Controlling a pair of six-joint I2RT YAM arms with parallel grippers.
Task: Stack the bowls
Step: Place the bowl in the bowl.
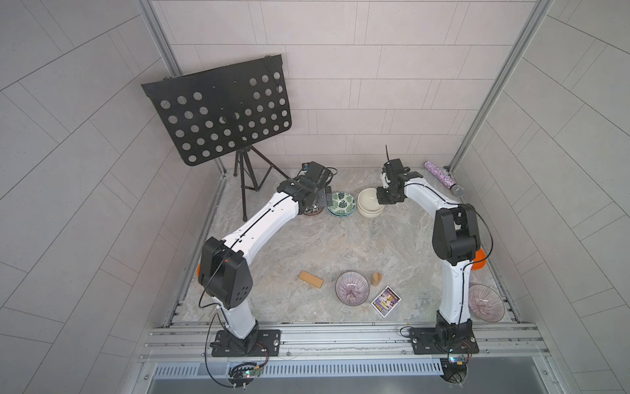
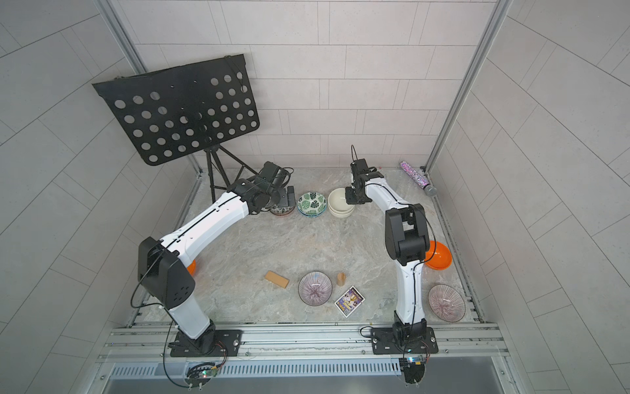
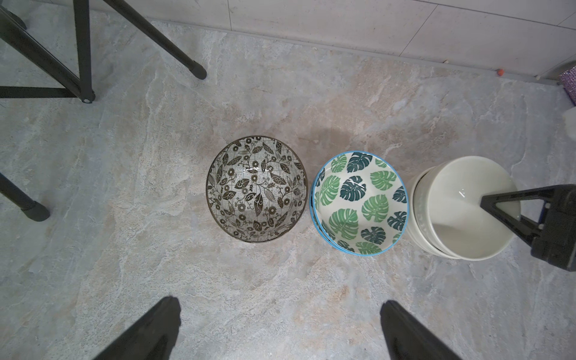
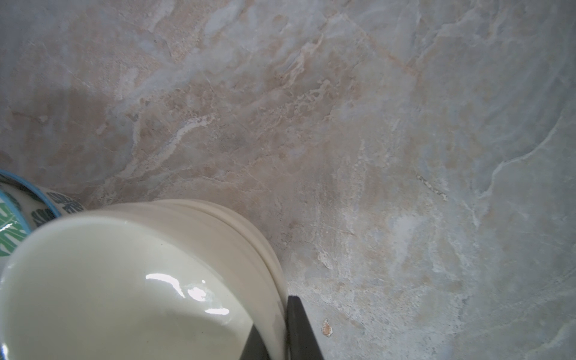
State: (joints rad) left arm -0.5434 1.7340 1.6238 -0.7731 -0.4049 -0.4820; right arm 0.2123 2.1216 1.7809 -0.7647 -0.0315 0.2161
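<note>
Right gripper (image 4: pixel 278 338) pinches the glossy wall of the top cream bowl (image 4: pixel 124 280), one finger inside and one outside. The bowl is nested in its twin at the far side of the marble table (image 1: pixel 306 238), just beside the green-leaf stack (image 1: pixel 342 203). Left gripper (image 3: pixel 280 307) is spread wide and empty, above the black-white leaf bowl (image 3: pixel 255 190). Music stand (image 1: pixel 218 109) legs are near the left arm. Purple-striped bowls (image 1: pixel 352 290), wood block (image 1: pixel 311 279) and card (image 1: pixel 386 301) are near the front.

I am working in a robot laboratory cell. Grey panel walls (image 1: pixel 341 85) and aluminium extrusion posts (image 1: pixel 498 85) are enclosing a marble-patterned tabletop (image 1: pixel 341 238). The left arm base (image 1: pixel 243 341) and right arm base (image 1: pixel 445 341) are sitting bolted to a slotted front rail (image 1: pixel 341 336), with exposed control wiring (image 1: pixel 245 372) hanging below.
</note>
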